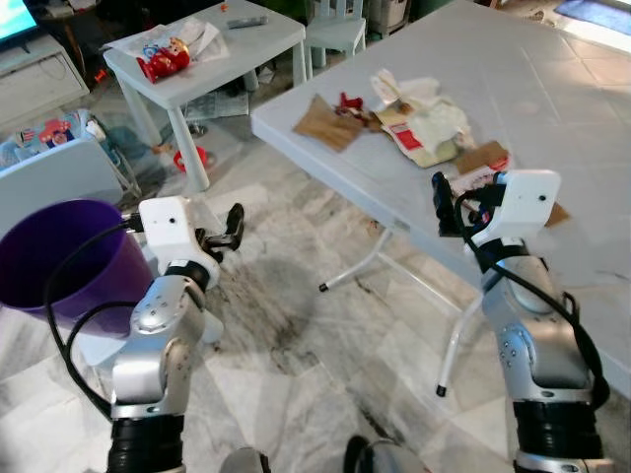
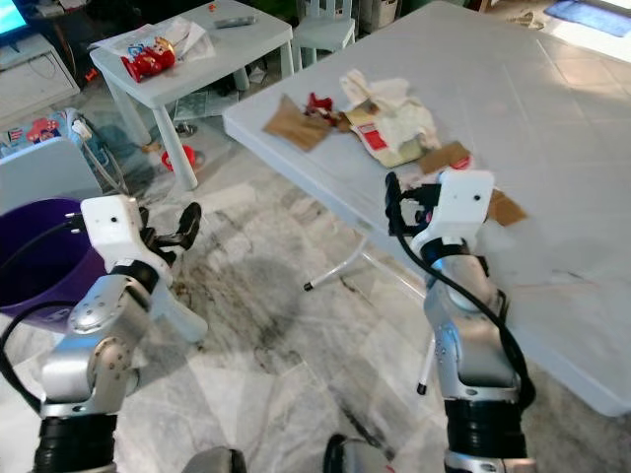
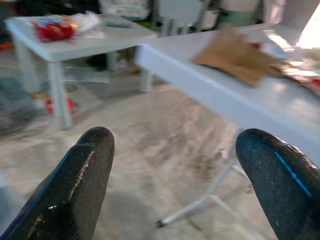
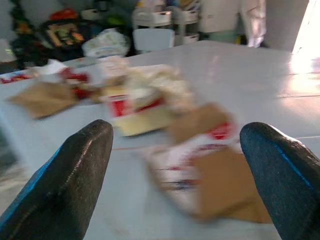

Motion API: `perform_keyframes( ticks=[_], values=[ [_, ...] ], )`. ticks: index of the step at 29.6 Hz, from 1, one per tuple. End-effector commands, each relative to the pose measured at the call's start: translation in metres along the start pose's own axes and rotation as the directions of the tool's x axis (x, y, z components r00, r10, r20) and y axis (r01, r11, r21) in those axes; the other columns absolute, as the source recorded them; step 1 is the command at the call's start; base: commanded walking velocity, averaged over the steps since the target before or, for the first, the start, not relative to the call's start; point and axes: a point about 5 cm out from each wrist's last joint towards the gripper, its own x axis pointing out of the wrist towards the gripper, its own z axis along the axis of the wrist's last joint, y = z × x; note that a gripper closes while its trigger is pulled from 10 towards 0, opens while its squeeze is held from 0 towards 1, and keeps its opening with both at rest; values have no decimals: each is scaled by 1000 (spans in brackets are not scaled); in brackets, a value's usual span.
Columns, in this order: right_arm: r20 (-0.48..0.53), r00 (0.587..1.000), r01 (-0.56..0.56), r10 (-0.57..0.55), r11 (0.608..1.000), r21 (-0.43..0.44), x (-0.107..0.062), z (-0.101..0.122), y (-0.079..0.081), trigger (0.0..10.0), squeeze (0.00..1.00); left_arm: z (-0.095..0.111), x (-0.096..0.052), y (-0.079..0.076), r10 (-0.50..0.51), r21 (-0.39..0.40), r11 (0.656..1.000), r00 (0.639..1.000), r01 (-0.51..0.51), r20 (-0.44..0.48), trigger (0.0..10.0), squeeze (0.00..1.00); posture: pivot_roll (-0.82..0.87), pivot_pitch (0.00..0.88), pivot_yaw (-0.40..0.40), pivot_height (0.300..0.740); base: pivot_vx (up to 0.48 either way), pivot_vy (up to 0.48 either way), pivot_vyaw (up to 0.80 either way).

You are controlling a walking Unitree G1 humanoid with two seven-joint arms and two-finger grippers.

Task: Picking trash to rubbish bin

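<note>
My right gripper [image 1: 446,202] is raised over the near edge of the white tabletop [image 1: 552,108], forearm upright, jaws spread wide and holding nothing, aimed at the trash. The pile of paper and wrappers [image 1: 424,123] lies on the tabletop just beyond it, with a brown paper piece [image 1: 327,123] further left. My left gripper [image 1: 229,229] sits lower over the floor, jaws apart, empty. The purple bin [image 1: 64,261] stands at my left.

We held both arms bent and raised. Our left gripper [image 1: 233,229] had its fingers [image 3: 80,185] spread wide; our right gripper [image 4: 180,165], though blurred, apparently gaped likewise.
</note>
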Motion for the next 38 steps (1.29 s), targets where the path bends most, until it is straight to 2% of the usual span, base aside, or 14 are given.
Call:
perform_keyframes(
  ticks=[1, 5, 10, 18, 25, 38],
  values=[
    [9, 1000, 3, -3, 1000, -3, 1, 2, 0, 10000, 0, 1, -2, 5, 22, 6, 1000, 1000, -22, 3, 10000, 0, 49, 202, 10, 740, 0, -458, 0],
    [8, 1000, 2, -2, 1000, -5, 2, 2, -1, 10000, 0, 1, -4, 8, 38, 3, 999, 999, -38, 1, 10000, 0, 51, 201, 6, 740, 0, -370, 0],
    [5, 1000, -4, 4, 1000, -7, 3, 2, 0, 10000, 0, 4, -2, 12, 55, -56, 997, 998, -54, 8, 10000, 0, 52, 202, -2, 740, 0, 0, 0],
    [5, 1000, -2, 2, 1000, -9, 5, 4, -2, 10000, 0, 5, 0, 17, 75, -65, 995, 997, -75, 1, 10000, 0, 47, 203, -4, 740, 0, 0, 0],
    [1, 1000, 4, -4, 1000, -14, 4, 4, -5, 10000, 0, 5, 1, 18, 78, -67, 995, 997, -78, -10, 10000, 0, 41, 205, -4, 740, 0, 480, -420],
    [0, 1000, 2, -2, 1000, -21, 4, 4, -6, 10000, 0, 3, 0, 18, 72, -67, 995, 997, -73, -24, 10000, 0, 39, 204, -11, 740, 0, 480, 0]
  ],
)
